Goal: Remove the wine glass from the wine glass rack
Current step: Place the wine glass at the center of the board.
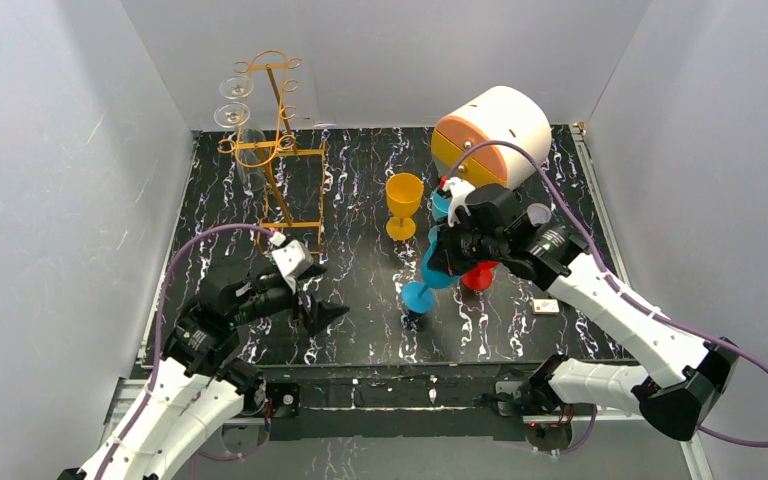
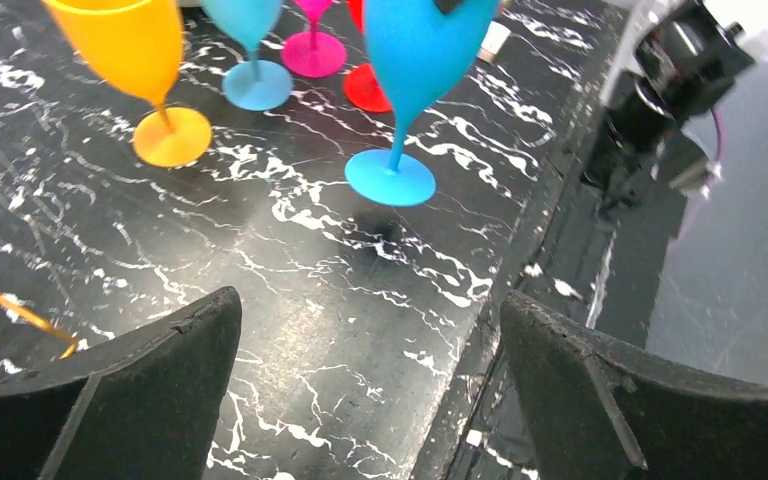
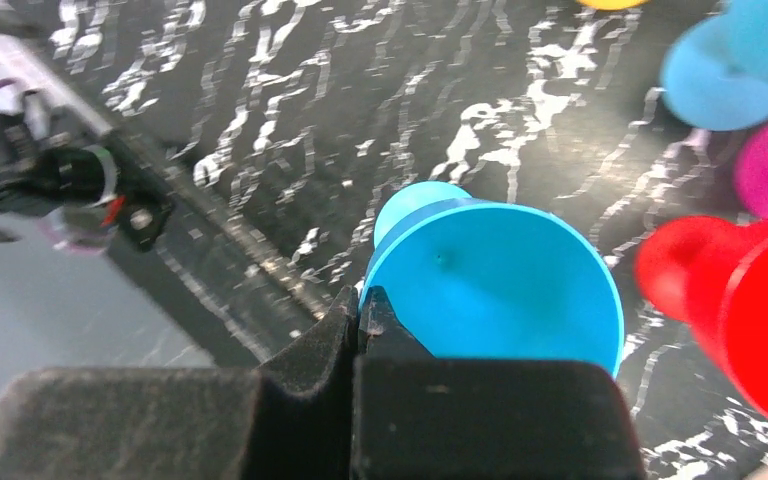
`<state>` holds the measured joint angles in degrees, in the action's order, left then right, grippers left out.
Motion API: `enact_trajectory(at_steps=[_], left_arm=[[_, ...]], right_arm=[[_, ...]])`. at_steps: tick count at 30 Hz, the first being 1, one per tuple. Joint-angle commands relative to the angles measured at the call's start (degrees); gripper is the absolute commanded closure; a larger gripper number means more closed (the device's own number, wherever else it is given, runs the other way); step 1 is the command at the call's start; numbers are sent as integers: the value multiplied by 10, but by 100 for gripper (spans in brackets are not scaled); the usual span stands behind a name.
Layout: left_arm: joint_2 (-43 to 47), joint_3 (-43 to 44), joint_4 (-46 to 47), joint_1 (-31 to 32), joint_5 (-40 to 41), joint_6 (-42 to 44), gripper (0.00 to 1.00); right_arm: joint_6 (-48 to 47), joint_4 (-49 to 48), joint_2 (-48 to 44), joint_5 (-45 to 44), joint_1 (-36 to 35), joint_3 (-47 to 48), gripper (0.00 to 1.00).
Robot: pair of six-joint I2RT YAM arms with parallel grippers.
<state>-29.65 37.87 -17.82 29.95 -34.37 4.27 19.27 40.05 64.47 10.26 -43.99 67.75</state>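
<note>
The gold wire wine glass rack (image 1: 282,140) stands at the back left, and a piece of its base wire (image 2: 10,310) shows in the left wrist view. Two clear wine glasses (image 1: 233,102) hang from its left hooks. My left gripper (image 1: 315,292) hovers in front of the rack, open and holding nothing (image 2: 370,310). My right gripper (image 1: 447,250) is shut on the rim of a blue wine glass (image 3: 500,290). That glass hangs tilted, and its foot (image 1: 418,296) seems just above the table.
A yellow glass (image 1: 403,205), a smaller blue one (image 1: 442,205), a red one (image 1: 478,275) and a magenta one (image 2: 312,50) stand mid-table. A big cream-and-orange cylinder (image 1: 490,135) lies behind them. A small white block (image 1: 547,306) sits near the right front.
</note>
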Motion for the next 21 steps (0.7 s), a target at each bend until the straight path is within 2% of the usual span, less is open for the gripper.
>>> enact_trajectory(at_steps=[1,2,7,11,15,18,21], left_arm=[[17,8,36,-1,128,-117,2],[18,4,34,-1,161,-153,2],[-17,20,-25,-1,259,-212,2],[-54,55,-68,-1,252,-211,2],[-66,83,-81,-1,271,-182,2],[-45,82,-80,-1,319,-188,2],[-46,86,-100,-1,320,-190,2]], right_arm=[[-30,-13,26,-181,-35,20,99],[-39,-13,31,-202,-46,21,99],[-52,-47,38,-285,-79,0,99],[-66,-84,54,-280,-80,-17,99],[-31,-106,93,-254,-80,-30,99],[-18,-96,121,-282,-80,-21,99],[-35,-54,142,-299,-80,15,99]])
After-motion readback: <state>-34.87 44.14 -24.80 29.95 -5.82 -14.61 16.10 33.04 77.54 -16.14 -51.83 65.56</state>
